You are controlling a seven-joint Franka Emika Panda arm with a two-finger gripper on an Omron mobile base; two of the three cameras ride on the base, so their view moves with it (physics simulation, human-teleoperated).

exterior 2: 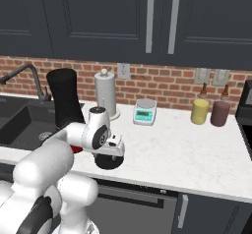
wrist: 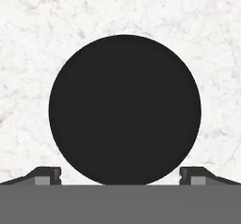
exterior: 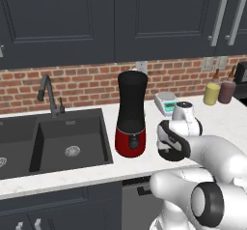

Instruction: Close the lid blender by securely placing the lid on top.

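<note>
From the left base view, the blender [exterior: 131, 114] stands upright on the white marble counter [exterior: 226, 122] just right of the dark sink [exterior: 53, 142], its black jar open at the top and its red base facing forward; the white arm bends low over the counter to the blender's right, partly hiding the black lid under the hand. Behind it sits a grey-and-teal scale [exterior: 165, 102], and farther right a yellow bottle [exterior: 212, 93] and a maroon bottle [exterior: 226, 92] stand against the brick wall. From the right base view, the arm reaches down in front of the blender [exterior 2: 65, 100], and the lid [exterior 2: 109, 161] lies flat on the counter directly beneath the hand, near the counter's front edge and apart from the blender. A paper towel roll [exterior 2: 106, 98] stands behind. In the hand view, the lid [wrist: 124, 109] shows as a plain black disc on the marble, and the gripper [wrist: 120, 173] hangs above it with its tips spread wide, one on either side of the disc's near edge, holding nothing.
</note>
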